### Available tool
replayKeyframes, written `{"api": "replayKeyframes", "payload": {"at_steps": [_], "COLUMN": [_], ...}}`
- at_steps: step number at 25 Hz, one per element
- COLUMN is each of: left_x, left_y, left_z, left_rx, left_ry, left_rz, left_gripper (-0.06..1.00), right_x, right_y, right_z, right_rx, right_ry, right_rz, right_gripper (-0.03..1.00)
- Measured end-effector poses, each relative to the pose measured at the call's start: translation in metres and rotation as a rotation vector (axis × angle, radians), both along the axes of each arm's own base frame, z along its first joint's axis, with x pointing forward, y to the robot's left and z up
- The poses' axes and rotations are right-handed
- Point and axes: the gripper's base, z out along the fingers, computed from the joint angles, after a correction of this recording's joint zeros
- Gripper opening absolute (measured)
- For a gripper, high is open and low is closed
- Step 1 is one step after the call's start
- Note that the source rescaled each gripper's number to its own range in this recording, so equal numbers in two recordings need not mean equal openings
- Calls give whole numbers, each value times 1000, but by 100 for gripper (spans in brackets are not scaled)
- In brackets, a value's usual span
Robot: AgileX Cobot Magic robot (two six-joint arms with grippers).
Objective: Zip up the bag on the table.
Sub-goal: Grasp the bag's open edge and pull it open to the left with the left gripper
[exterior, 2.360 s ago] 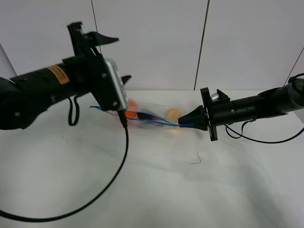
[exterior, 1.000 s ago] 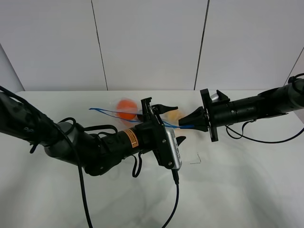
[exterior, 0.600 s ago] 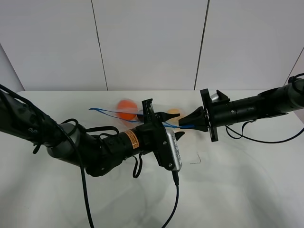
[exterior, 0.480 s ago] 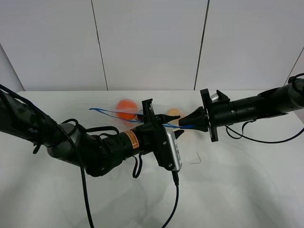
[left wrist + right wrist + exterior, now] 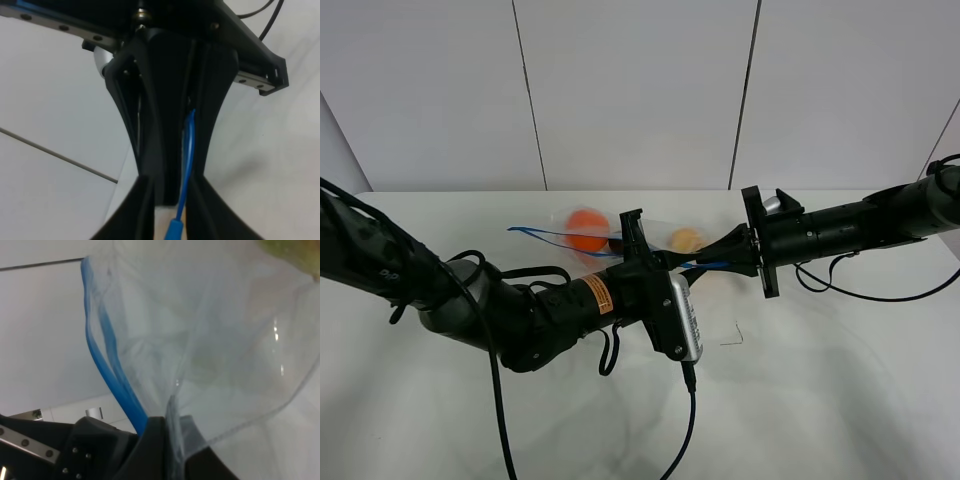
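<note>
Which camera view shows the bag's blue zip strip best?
The right wrist view: the zip strip is close up, both halves parted, running into the right fingers holding the bag. The high view shows a thin line, partly hidden by the left arm. The left wrist view shows a short piece between the left fingers.

The bag (image 5: 610,238) lies on the table (image 5: 820,390), toward its far edge. The right gripper (image 5: 718,259) holds the bag's right end; just left of it, the left gripper (image 5: 680,262) straddles the zip strip (image 5: 535,234). Inside the bag lie two rounded items, perhaps a third between them.
</note>
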Motion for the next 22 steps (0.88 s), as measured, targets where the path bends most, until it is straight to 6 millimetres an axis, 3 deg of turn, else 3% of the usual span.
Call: {"api": "replayKeyframes", "payload": {"at_steps": [2,7,15,22], "left_x": [0,-1,-10,0], "left_y": [0,1,10,19], "left_z": [0,-1,-11,-8], "left_rx": [0,4,26,48], "left_ry": [0,3,24,-47], "left_rz": [0,-2,11,165], "left_gripper": [17,0,0,0], "right_x": [0,0,-2,1], "right_y": [0,0,3,3], "right_z": [0,0,-1,0], "right_rx": [0,-1,-12,0], "right_ry": [0,0,0,-1], "right_rz": [0,1,25,-7], "right_gripper": [0,0,0,0]}}
